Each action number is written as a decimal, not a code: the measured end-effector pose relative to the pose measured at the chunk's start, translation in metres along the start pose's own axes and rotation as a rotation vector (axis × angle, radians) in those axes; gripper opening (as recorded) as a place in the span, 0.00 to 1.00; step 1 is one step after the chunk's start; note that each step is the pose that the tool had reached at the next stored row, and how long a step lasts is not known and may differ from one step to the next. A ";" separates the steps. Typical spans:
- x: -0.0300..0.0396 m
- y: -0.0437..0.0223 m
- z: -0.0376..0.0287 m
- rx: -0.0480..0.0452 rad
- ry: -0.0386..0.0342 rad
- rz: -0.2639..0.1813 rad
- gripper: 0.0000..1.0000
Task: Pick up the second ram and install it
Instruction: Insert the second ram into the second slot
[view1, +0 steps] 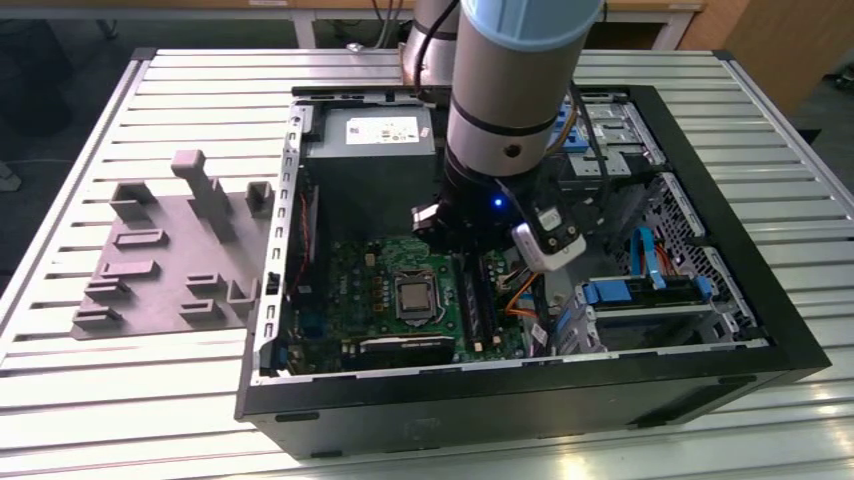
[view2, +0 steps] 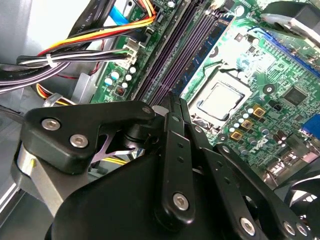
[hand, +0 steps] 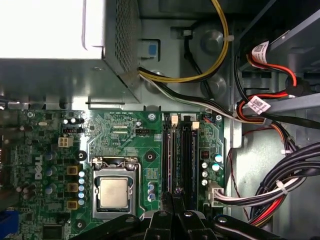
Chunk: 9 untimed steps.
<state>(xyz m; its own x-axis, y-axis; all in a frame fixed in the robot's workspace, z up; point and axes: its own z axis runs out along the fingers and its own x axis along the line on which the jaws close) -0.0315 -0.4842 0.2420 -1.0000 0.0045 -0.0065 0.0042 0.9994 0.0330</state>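
Over the memory slots, the tool (pressed together) hangs; a thin blue ram sits edge-on in one slot.

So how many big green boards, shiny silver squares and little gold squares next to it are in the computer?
Big green board: 1
Shiny silver square: 1
Little gold squares: 3
Total: 5

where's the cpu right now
The cpu sits on the motherboard, to the exterior view's left of the ram slots and the tool.
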 end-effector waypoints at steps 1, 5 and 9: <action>-0.0005 0.0000 0.0005 -0.0002 0.0000 0.000 0.12; -0.0018 -0.0001 0.0020 -0.0032 0.0000 0.001 0.12; -0.0019 -0.0002 0.0052 -0.0041 0.0000 0.000 0.12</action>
<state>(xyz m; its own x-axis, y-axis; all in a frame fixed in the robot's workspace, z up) -0.0296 -0.4842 0.2369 -1.0000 0.0049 -0.0064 0.0047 0.9993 0.0371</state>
